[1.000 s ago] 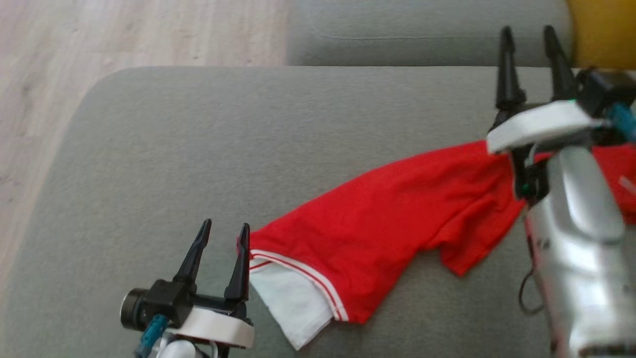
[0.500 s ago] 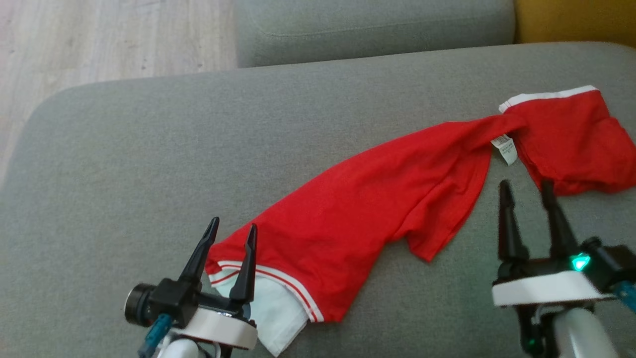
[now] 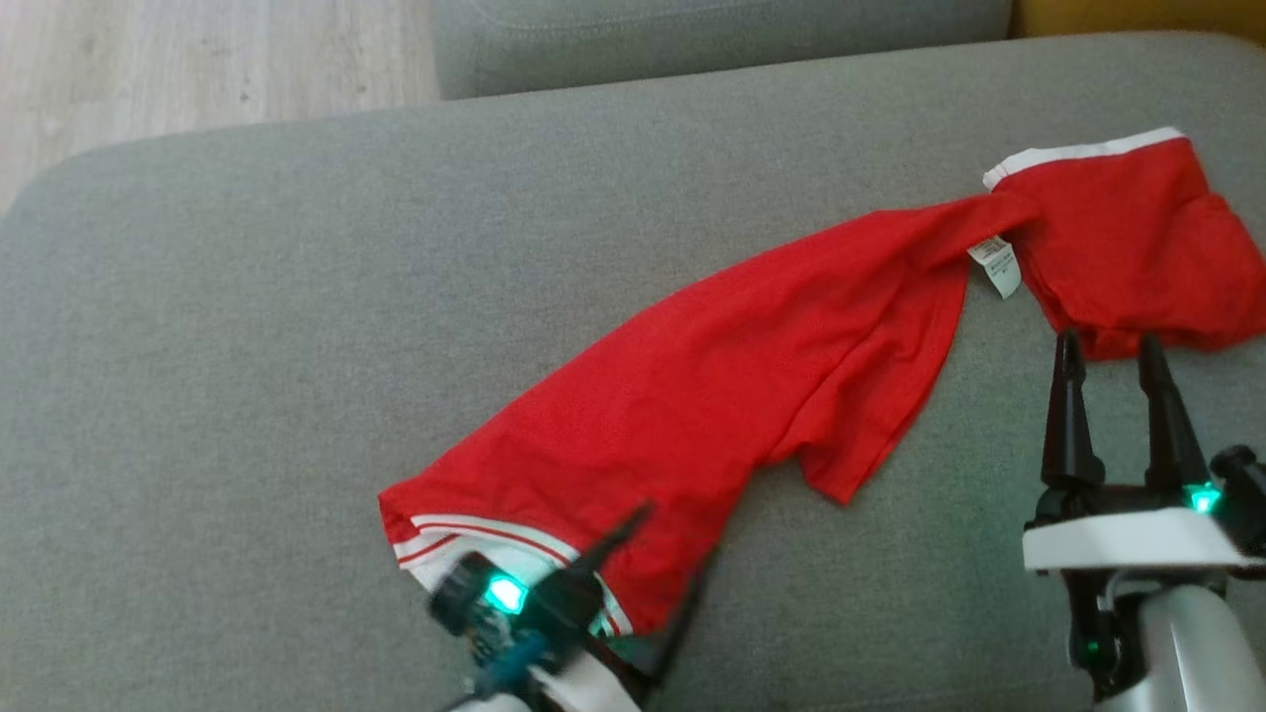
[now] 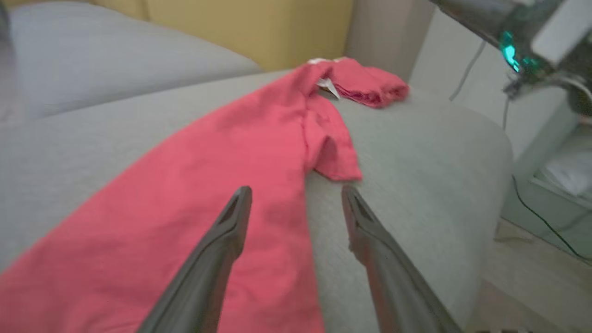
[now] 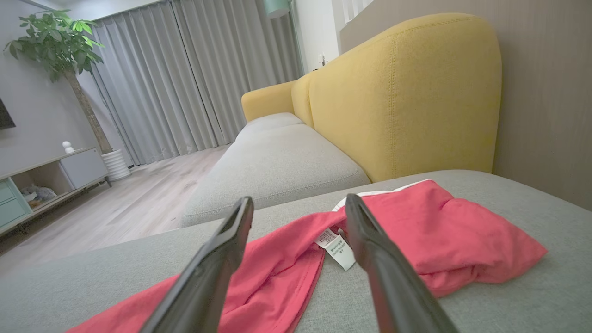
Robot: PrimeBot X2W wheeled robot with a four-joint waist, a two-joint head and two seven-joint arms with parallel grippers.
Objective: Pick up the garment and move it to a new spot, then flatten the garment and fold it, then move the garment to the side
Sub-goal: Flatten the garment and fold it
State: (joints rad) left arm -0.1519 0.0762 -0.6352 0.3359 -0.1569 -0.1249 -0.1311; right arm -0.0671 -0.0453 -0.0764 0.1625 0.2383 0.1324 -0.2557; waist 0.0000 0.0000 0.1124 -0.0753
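Note:
The red garment (image 3: 752, 396) lies stretched slantwise across the grey seat cushion (image 3: 297, 297), its white-striped hem at the near left and a bunched end with a white band (image 3: 1088, 153) at the far right. A white label (image 3: 997, 267) sticks out near the bunched end. My left gripper (image 3: 678, 539) is blurred, tilted to the right and open just above the striped hem. In the left wrist view the left gripper (image 4: 296, 190) spans the garment's (image 4: 208, 185) edge, holding nothing. My right gripper (image 3: 1108, 344) stands open just short of the bunched end; the right gripper (image 5: 299, 201) points at the label (image 5: 337, 245).
A second grey seat cushion (image 3: 712, 40) adjoins at the back, with wooden floor (image 3: 198, 59) to its left. A yellow backrest (image 5: 402, 92) rises behind the bunched end. The cushion's rounded edge (image 4: 485, 152) drops off to the floor. A low cabinet (image 5: 46, 175) and a plant stand far off.
The camera has shifted. My right gripper drew back from beyond the garment to its near side. My left gripper swung right and tilted over the striped hem. Both stayed open.

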